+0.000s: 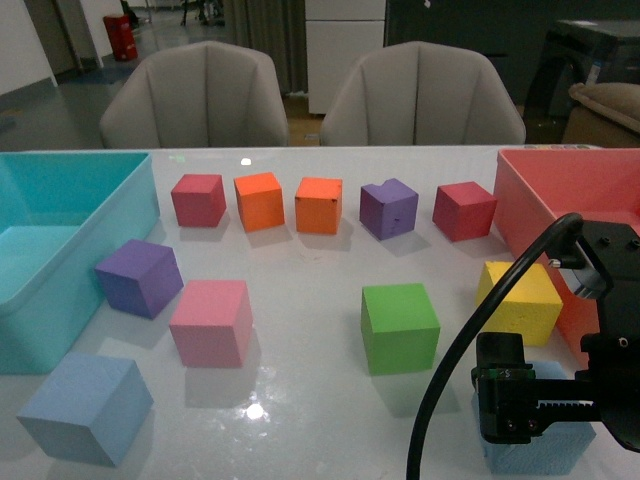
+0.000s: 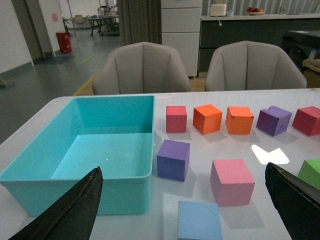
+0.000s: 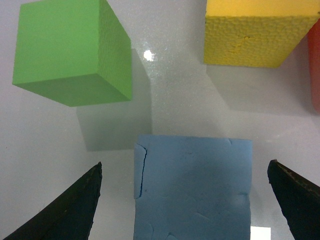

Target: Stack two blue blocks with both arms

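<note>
One pale blue block [image 1: 85, 408] lies at the near left of the white table, in front of the teal bin. In the left wrist view this blue block [image 2: 199, 220] sits low between the open fingers of my left gripper [image 2: 182, 168], which is above it and empty. The left arm is out of the front view. The second blue block [image 1: 540, 452] lies at the near right, partly hidden by my right gripper [image 1: 530, 415]. In the right wrist view this block [image 3: 192, 190] lies between the wide-open fingers of the right gripper [image 3: 185, 164], untouched.
A teal bin [image 1: 120, 215] stands at the left and a red bin [image 1: 520, 205] at the right. A green cube [image 1: 399, 326] and a yellow cube [image 1: 519, 300] are close to the right block. A pink cube [image 1: 211, 322] and a purple cube [image 1: 140, 277] are near the left block. Several cubes line the back.
</note>
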Motion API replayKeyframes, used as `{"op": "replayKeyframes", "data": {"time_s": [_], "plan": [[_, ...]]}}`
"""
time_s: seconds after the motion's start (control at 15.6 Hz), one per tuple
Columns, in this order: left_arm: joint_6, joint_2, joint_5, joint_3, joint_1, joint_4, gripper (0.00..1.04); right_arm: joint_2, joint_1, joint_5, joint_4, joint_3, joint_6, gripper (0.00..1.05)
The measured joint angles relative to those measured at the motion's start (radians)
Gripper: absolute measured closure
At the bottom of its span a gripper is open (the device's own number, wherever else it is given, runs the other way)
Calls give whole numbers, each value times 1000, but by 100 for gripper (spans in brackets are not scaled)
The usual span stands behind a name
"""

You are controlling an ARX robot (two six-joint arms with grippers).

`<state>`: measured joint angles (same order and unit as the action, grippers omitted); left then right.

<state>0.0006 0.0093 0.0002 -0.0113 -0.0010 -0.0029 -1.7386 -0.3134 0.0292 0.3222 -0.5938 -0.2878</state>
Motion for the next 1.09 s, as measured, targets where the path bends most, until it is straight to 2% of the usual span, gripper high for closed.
{"op": "replayKeyframes", "data": {"time_s": [0.64,0.83,0.9,0.96,1.03,1.09], "plan": [[0,0,0,0,0,0,7,-92,-1,-3,47,-7,-27,6],[0,0,0,0,0,0,7,-157,-2,-2,117,2,-34,6],[0,0,0,0,0,0,7,-180,-5,5,145,13,-36,24],[0,0,0,0,0,0,7,-159,-7,19,166,42,-36,51],[0,0,0,0,0,0,7,-15,-6,28,143,109,-34,58],[0,0,0,0,0,0,7,243,-7,32,60,153,-19,59]]}}
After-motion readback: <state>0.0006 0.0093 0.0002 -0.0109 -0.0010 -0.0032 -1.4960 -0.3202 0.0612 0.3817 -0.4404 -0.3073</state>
